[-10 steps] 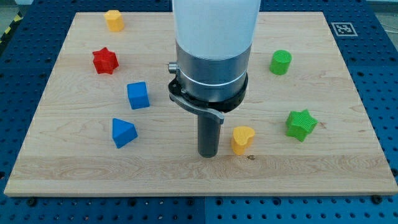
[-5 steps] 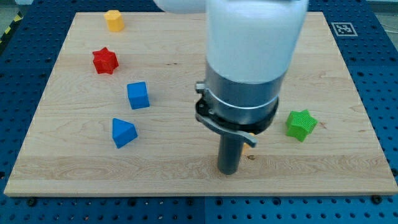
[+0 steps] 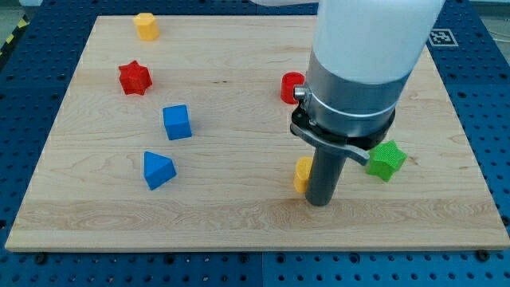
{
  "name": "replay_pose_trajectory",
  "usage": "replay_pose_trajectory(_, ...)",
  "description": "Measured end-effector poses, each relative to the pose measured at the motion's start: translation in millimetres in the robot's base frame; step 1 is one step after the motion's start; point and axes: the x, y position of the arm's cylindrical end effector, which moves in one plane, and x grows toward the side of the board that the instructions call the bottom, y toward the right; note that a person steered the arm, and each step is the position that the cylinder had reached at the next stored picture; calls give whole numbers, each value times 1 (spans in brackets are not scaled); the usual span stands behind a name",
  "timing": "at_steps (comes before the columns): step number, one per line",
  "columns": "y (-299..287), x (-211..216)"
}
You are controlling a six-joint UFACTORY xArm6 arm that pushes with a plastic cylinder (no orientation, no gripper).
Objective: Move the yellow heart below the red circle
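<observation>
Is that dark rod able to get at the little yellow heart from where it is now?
Probably yes. My tip sits right beside the yellow heart, on its right in the view, apparently touching it. Nothing stands between them, though the rod hides part of the heart.

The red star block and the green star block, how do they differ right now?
The red star block is red and sits near the view's upper left, fully in view and far from my tip. The green star block is green, sits at the view's right, partly hidden behind the arm. Both are star-shaped blocks resting on the wooden board.
</observation>
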Motion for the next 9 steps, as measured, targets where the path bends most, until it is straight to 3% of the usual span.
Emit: replay_pose_trajectory(9,-39,-66)
